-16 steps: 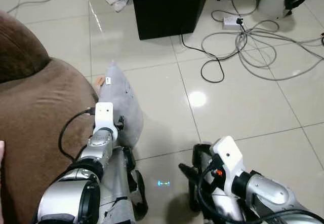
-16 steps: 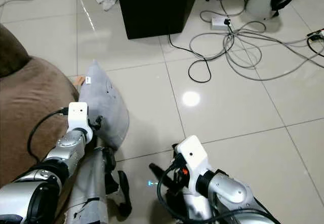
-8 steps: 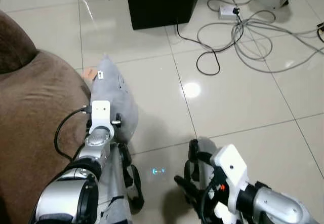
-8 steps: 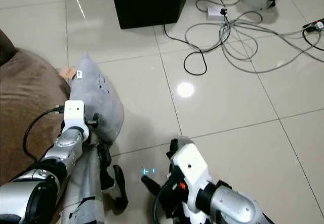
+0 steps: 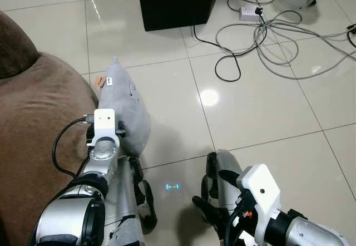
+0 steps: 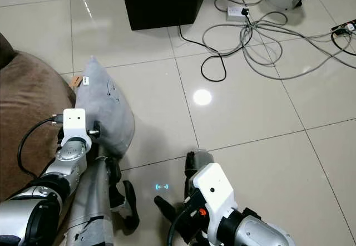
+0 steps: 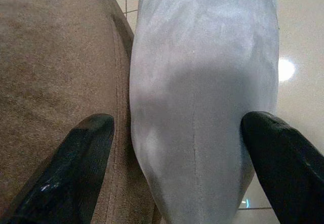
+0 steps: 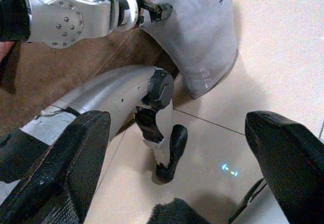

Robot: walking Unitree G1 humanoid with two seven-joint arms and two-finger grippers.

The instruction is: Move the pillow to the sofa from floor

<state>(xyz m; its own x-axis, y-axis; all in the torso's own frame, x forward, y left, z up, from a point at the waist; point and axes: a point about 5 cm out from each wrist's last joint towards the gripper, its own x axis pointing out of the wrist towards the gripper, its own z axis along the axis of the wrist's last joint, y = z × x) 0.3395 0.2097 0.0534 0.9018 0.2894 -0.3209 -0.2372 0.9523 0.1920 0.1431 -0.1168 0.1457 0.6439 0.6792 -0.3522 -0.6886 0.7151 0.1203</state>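
The grey pillow stands on end on the floor, leaning against the brown sofa at left. My left hand is spread wide around its near end — no grip yet. It looks soft and light — best pinched mid-body. My right hand is unclenched, idle.

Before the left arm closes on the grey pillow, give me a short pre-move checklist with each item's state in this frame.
1. Left gripper open: ok, the fingers are spread wide.
2. Pillow between those fingers: ok, in the left wrist view its near end lies between the two.
3. Fingers touching the pillow: cannot tell; one seems to sit over the sofa fabric.
4. Pillow on the floor beside the sofa: ok, it stands on edge leaning on the brown side.
5. Right gripper out of the way: ok, open, low over the tiles.
6. Cables away from the pillow: ok, they lie farther off near the black box.
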